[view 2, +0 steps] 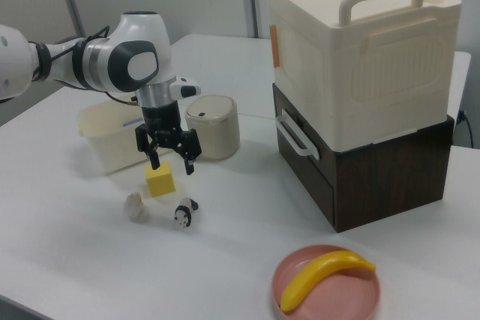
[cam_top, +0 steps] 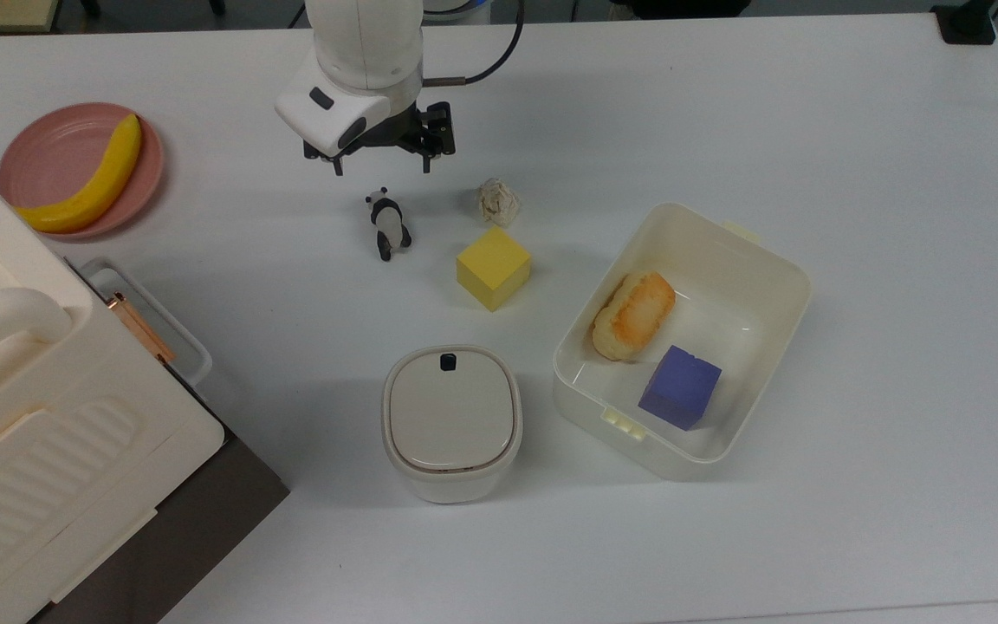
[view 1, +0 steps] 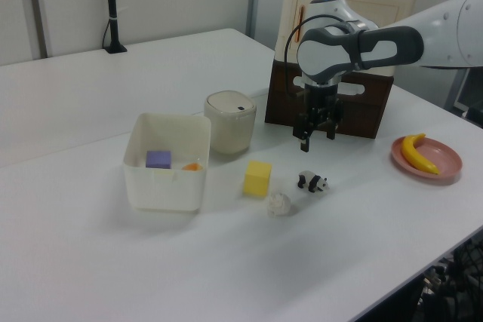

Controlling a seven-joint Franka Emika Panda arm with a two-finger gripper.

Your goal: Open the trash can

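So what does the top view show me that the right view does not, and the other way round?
Top view: the inside of the tub, where a bread roll and a purple cube lie. Right view: the height of the open end effector, which hangs clear of the table, and the front of the brown cabinet under the cream appliance. Both: the trash can with its lid shut, the yellow cube, the panda, and the banana on the pink plate.
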